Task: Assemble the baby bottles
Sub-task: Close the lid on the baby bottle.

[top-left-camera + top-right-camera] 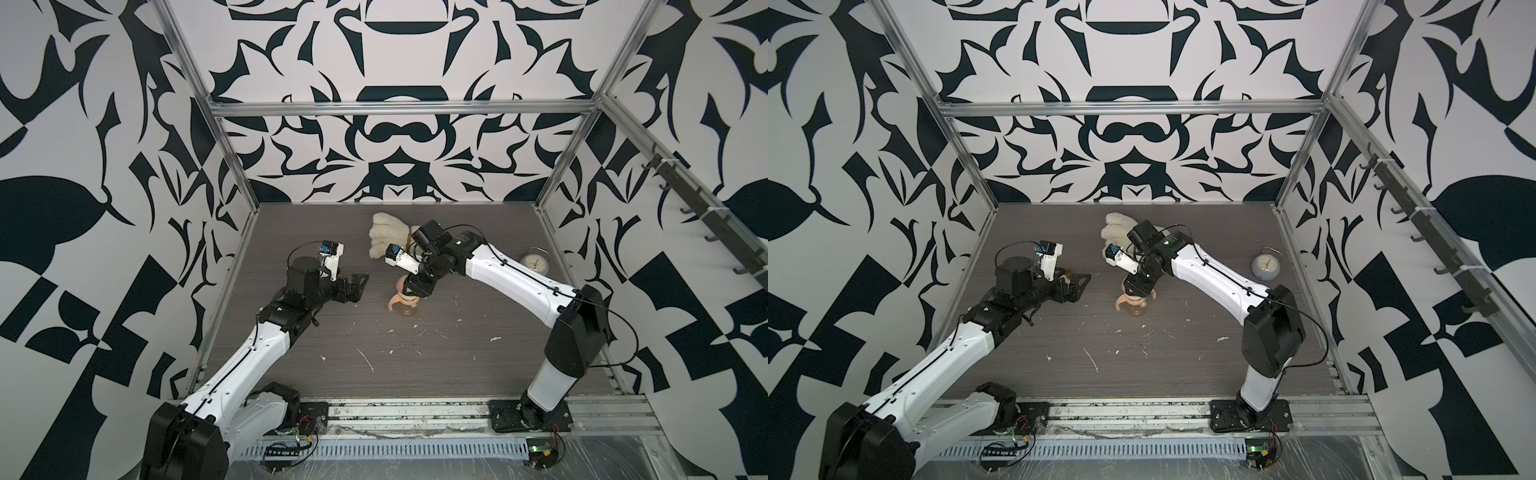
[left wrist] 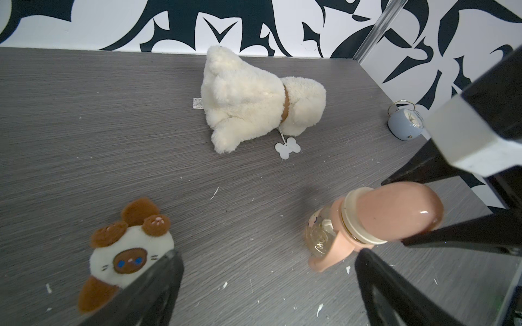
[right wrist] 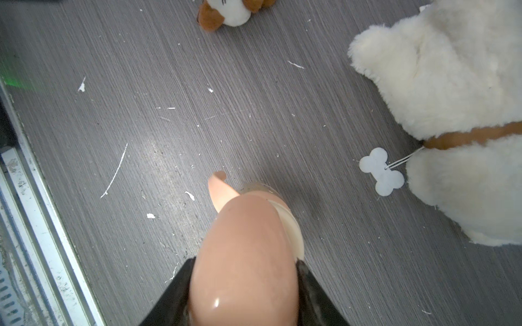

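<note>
Right hand (image 3: pixel 245 262) seemingly around dome cap (image 3: pixel 243 231)

Bottle largely masked from above.
In both top views the right hand (image 1: pixel 414 293) covers most of the dome cap (image 3: pixel 243 254); the amber body (image 1: pixel 409 311) shows as a sliver. Right wrist view: cap and small plush (image 3: pixel 228 12) cut by picture edges.

- Amber bottle body (image 2: pixel 319 240): small and translucent, stands about upright near the cream plush dog (image 2: pixel 254 96), not touching it.
- Peach handle piece (image 2: pixel 329 255): sits around the body's neck, its curved handles sweeping outward and down.
- Cream collar (image 3: pixel 292 231): ringed just above the handles.
- Peach dome cap (image 2: pixel 395 209): glossy and egg-shaped, seated on the collar.
</note>
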Action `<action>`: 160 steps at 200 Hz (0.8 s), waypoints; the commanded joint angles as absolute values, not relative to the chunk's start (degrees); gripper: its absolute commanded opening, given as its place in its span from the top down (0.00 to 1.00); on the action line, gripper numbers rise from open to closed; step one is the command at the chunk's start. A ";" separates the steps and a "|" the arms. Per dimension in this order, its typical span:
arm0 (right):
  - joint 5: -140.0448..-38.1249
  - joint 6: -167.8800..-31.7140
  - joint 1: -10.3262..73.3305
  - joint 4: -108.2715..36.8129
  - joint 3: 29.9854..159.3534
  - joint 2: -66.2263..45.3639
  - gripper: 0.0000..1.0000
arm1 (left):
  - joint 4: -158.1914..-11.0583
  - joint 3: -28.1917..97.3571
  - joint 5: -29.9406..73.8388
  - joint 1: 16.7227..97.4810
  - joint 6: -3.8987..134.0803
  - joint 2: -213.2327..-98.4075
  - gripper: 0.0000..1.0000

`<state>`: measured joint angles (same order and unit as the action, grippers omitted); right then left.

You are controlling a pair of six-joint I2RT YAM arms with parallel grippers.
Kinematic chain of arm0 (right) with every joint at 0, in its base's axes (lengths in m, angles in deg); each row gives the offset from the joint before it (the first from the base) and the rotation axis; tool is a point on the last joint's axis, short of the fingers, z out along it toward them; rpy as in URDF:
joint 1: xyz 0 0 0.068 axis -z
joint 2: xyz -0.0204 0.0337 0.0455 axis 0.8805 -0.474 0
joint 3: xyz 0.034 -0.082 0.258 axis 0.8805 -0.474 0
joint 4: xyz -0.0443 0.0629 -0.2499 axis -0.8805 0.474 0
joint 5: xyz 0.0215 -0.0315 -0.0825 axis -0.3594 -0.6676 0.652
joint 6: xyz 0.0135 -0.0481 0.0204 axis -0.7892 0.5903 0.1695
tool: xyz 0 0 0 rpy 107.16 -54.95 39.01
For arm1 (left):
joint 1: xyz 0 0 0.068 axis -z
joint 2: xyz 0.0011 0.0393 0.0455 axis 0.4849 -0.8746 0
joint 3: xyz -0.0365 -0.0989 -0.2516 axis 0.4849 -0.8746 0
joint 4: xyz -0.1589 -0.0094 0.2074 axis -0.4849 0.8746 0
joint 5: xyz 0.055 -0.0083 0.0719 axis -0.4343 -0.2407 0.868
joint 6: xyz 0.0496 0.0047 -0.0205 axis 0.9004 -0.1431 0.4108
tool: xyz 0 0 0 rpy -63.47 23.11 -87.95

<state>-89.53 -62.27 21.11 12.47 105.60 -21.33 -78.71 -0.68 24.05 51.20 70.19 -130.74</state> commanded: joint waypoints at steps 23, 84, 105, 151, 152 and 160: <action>-86.31 -62.02 20.85 13.58 103.89 -20.93 0.48 | -78.14 0.99 23.37 51.39 70.68 -130.84 0.01; -86.69 -62.36 19.83 12.33 103.87 -19.01 0.47 | -77.88 1.03 23.14 51.33 70.52 -130.55 0.01; -86.45 -62.48 19.58 12.14 104.04 -18.18 0.47 | -78.07 1.04 22.80 51.40 70.39 -130.83 0.01; -86.10 -62.37 19.52 12.05 103.51 -18.57 0.47 | -78.22 1.03 22.58 51.33 70.31 -130.47 0.01; -86.12 -62.37 19.52 12.06 103.51 -18.58 0.47 | -78.23 1.03 22.58 51.37 70.34 -130.44 0.01; -85.80 -62.45 19.52 12.07 103.52 -18.71 0.47 | -78.23 1.04 22.49 51.37 70.29 -130.38 0.01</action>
<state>-86.65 -62.10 19.82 10.83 104.02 -20.02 -78.68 -0.59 23.63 51.20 70.17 -130.74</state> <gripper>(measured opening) 0.533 0.994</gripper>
